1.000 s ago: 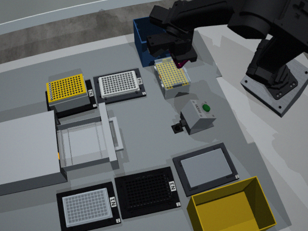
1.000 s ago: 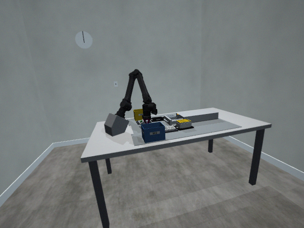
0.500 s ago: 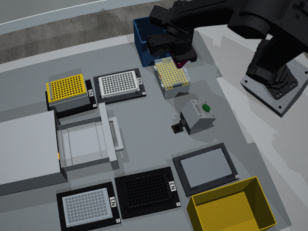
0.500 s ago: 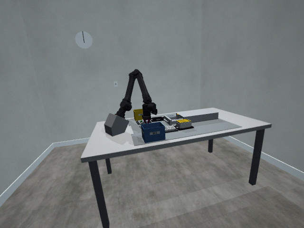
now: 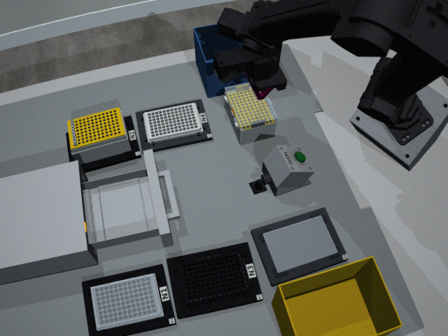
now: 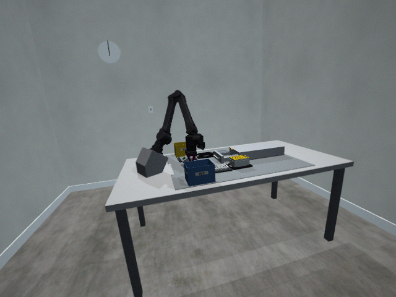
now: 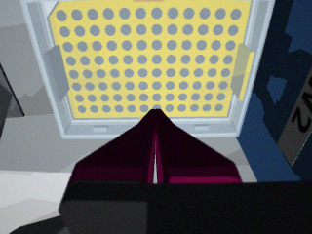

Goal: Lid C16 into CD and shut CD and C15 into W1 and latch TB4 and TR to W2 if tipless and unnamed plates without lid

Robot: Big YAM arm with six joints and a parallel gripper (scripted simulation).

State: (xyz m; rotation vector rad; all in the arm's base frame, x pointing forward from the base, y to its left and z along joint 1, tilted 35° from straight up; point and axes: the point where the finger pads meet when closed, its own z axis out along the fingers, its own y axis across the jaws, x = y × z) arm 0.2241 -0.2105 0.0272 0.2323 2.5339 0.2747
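Note:
The tip box TB4 has a clear lid over a yellow insert full of tips and stands between the blue bin W2 and the DONE box. My gripper is shut and empty, its tips just over one edge of the lid, as the wrist view shows. The clear plate sits in N1. The black plate sits in N3. The plate lid lies in the lid park. The cooler drawer stands open and empty. The tip rack TR in N2 shows a few tips along one edge.
The yellow bin W1 stands at the front right. A white plate sits in the nest beside TR. The green DONE key tops a grey box. The cooler housing is at the left. The arm base is at the right.

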